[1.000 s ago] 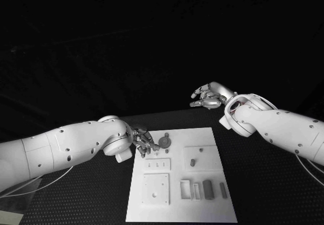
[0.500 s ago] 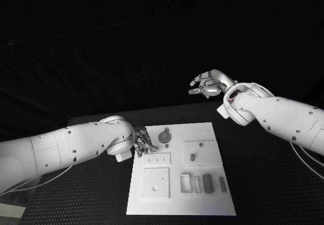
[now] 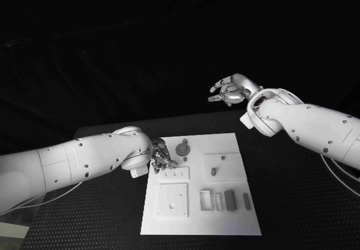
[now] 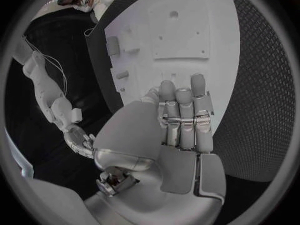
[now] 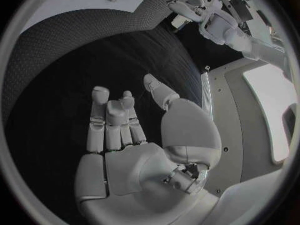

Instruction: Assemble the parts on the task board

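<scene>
Head view: the board [image 3: 225,219] lies at the middle of the bench [image 3: 300,187], and the left hand [image 3: 159,156] hovers at its 10 o'clock corner, far nearer the parts than the right hand [image 3: 231,89], which hangs high beyond the board's far edge at about 1 o'clock. The round part [image 3: 182,149] sits just beside the left fingers, toward 1 o'clock from them; the small peg [image 3: 213,171] lies further on, near 4 o'clock.

Left wrist view: the fingers [image 4: 182,115] are extended side by side over the board's edge, holding a small part (thumb closed up against the index finger).

Right wrist view: the right fingers [image 5: 109,122] are loosely curled and apart, empty, over the dark space beyond the bench's edge.
</scene>
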